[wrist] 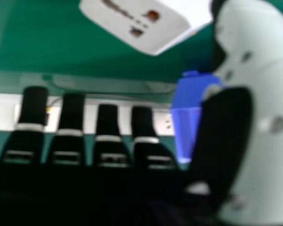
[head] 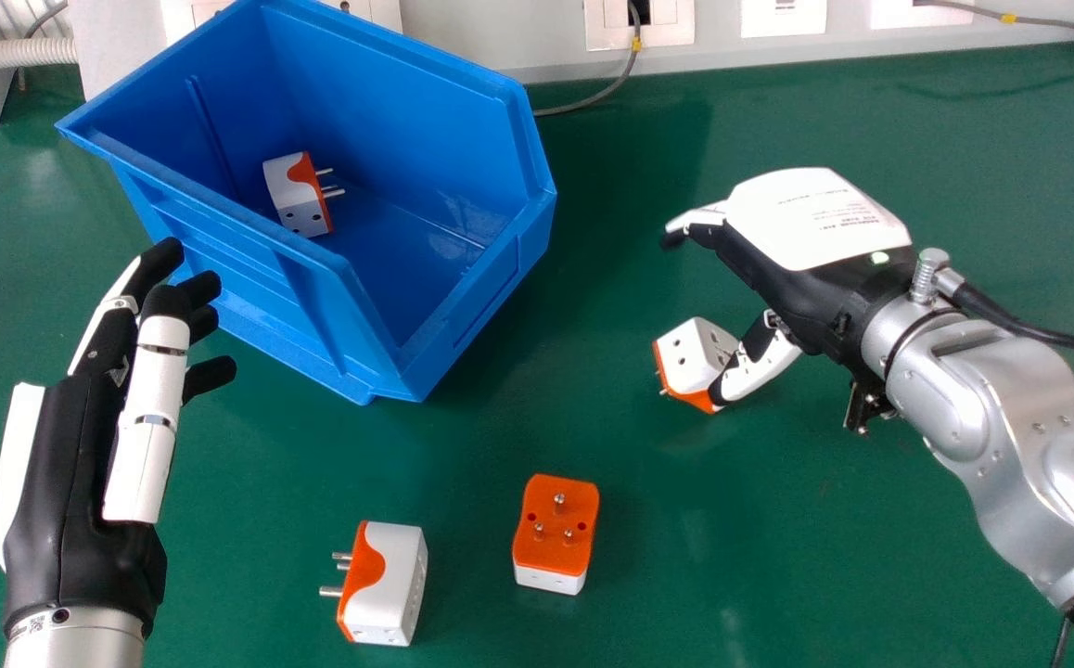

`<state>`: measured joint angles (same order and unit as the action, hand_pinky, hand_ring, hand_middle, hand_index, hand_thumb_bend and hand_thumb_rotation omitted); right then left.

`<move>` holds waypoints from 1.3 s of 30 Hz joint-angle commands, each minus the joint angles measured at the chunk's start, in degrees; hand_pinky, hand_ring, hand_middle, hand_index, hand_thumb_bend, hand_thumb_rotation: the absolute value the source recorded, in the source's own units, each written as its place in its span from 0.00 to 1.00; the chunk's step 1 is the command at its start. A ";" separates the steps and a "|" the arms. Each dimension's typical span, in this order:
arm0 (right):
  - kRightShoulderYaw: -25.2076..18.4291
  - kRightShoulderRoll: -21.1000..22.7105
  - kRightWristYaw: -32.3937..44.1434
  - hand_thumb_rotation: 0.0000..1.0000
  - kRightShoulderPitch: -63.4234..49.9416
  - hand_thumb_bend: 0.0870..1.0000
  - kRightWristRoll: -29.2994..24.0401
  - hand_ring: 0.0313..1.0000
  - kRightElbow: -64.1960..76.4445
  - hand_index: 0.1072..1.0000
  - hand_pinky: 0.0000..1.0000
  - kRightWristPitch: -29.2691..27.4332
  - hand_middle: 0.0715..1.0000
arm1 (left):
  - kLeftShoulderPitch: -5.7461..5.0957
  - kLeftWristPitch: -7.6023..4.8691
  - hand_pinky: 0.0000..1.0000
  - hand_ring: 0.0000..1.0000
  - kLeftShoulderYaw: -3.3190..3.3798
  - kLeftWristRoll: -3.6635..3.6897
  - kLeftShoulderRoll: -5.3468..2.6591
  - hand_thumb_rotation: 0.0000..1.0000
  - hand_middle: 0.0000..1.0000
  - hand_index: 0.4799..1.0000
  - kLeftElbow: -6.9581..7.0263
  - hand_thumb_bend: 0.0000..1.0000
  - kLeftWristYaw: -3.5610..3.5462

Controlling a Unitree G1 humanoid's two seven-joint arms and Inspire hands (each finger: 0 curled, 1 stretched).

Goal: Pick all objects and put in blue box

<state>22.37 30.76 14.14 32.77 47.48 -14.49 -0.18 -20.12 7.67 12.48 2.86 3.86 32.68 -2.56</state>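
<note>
Table (head: 249, 594): flat, green; nearest sit a white and orange plug block (head: 398, 584) and an orange-faced plug block (head: 556, 529).
Left hand (head: 83, 455): black and white, loose, farther from the thumb's plug.
Right hand (head: 792, 269): black and white, nearer, let go, straight fingers past it.
Thumb: touches the tilted white and orange boxy plug (head: 696, 357), left of the palm; can't tell its long side.
Box: big blue plastic tub (head: 314, 306), farther left.

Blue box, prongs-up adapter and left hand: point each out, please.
Blue box (head: 259, 283): head view, outer side wall.
Prongs-up adapter (head: 554, 553): head view, orange pronged face.
Left hand (head: 69, 464): head view, black part between wrist and fingers.
</note>
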 commanded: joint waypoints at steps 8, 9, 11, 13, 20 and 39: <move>-0.78 0.37 0.69 0.19 0.51 0.72 -0.23 0.92 1.14 0.94 0.86 0.31 0.98 | 0.17 -0.94 0.78 0.87 0.52 0.48 0.68 0.89 0.86 0.79 0.04 0.39 -0.32; -0.63 0.29 0.64 0.19 0.41 0.72 -0.15 0.92 0.97 0.94 0.86 0.27 0.98 | 0.18 -0.83 0.78 0.87 0.58 0.52 0.68 0.89 0.86 0.79 0.15 0.39 -0.35; -0.48 0.23 0.61 0.18 0.33 0.72 -0.07 0.92 0.77 0.94 0.86 0.23 0.98 | 0.20 -0.69 0.78 0.87 0.66 0.55 0.68 0.89 0.86 0.79 0.28 0.39 -0.39; -0.29 0.13 0.61 0.18 0.33 0.72 -0.01 0.92 0.42 0.94 0.86 0.17 0.98 | 0.24 -0.56 0.78 0.87 0.63 0.45 0.62 0.89 0.86 0.79 0.36 0.39 -0.35; 1.48 -1.58 0.18 0.18 1.12 0.73 0.54 0.92 -4.50 0.93 0.85 0.38 0.97 | 0.72 0.24 0.78 0.86 0.48 0.39 0.43 0.89 0.86 0.79 0.69 0.39 -0.04; 6.61 -5.28 -4.12 0.15 4.88 0.71 3.36 0.88 -15.54 0.88 0.81 -0.20 0.93 | 0.70 1.36 0.76 0.86 -0.52 -0.36 0.19 0.89 0.85 0.78 2.37 0.37 0.60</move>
<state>28.96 25.49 10.84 35.55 50.36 -29.82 -0.18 -19.42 9.14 12.11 2.67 3.85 33.19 -2.29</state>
